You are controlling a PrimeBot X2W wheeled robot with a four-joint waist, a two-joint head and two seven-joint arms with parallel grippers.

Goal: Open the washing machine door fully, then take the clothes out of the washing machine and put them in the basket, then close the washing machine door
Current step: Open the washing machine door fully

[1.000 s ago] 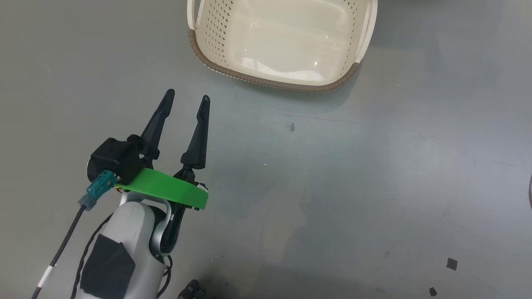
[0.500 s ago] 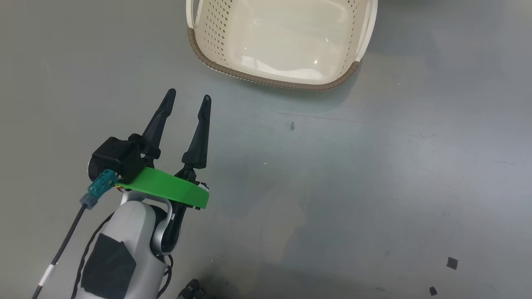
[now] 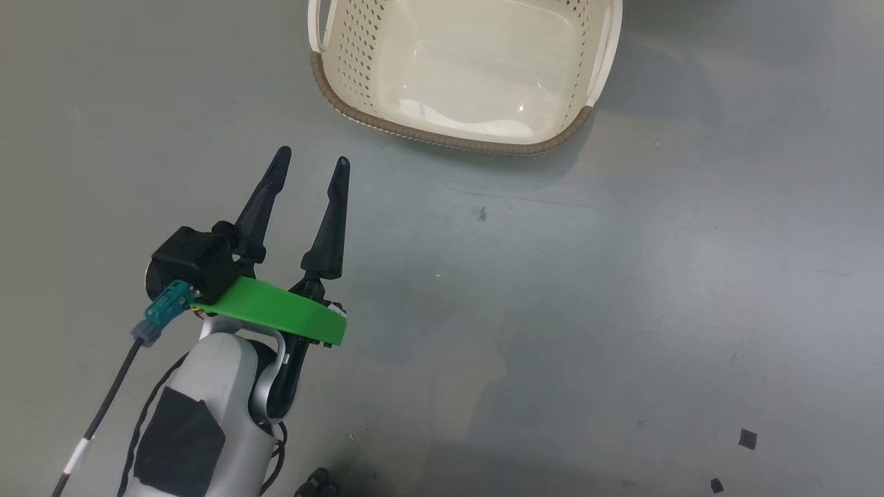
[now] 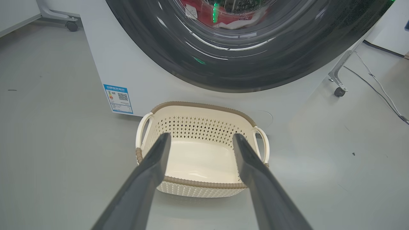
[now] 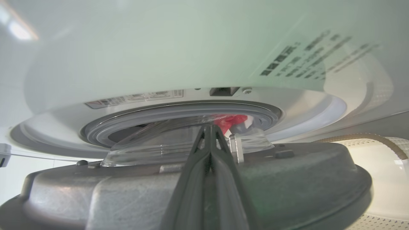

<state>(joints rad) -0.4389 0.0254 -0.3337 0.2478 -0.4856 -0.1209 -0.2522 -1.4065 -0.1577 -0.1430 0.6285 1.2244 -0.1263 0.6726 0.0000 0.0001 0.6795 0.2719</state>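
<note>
left gripper point(image 4: 201, 136): my two fingers point(image 4: 150, 174) stand wide apart, framing the basket point(image 4: 204, 106).
basket: bare cream bottom, on the floor point(image 4: 48, 143) just before the washing machine point(image 4: 153, 78).
door point(image 4: 230, 75): black rim above; I see red clothes point(image 4: 204, 15) behind its glass.
sticker point(image 4: 118, 99): blue, low on the white front.

Cream perforated basket point(image 3: 359, 62) with brown rim; red clothes point(image 5: 230, 121); glossy black door point(image 4: 159, 48).

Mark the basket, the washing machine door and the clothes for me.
basket point(image 3: 442, 140): head view, on the brown near rim.
washing machine door point(image 4: 223, 75): left wrist view, on the lower part of its glossy black rim.
clothes point(image 5: 230, 121): right wrist view, on the red fabric.
</note>
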